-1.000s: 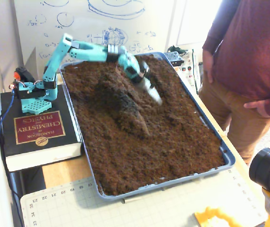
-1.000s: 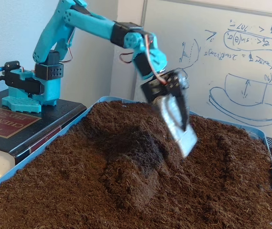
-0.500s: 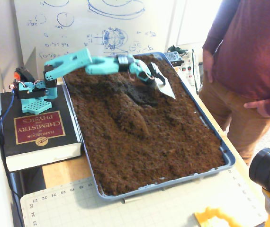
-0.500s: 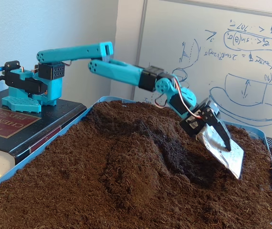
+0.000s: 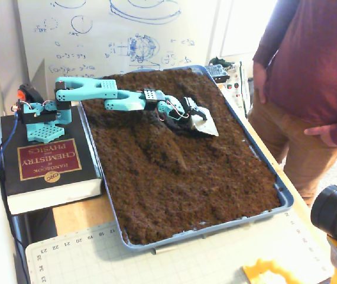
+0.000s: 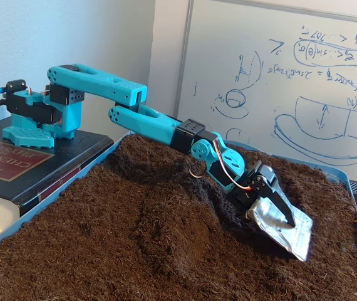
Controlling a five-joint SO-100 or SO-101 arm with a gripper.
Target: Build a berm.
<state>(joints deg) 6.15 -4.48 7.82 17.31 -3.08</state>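
Turquoise plastic arm (image 6: 128, 106) with black servo blocks, thin red and white cables at the wrist, and a black, foil-clad hand (image 6: 282, 222).

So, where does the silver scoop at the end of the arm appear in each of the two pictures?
In a fixed view from above, the scoop lies on the soil right of centre in the upper half, near the tray's right rim.
In a fixed view from low down, the scoop is at lower right, flat on the soil.
Shared landmark: the black-covered book under the arm's base.
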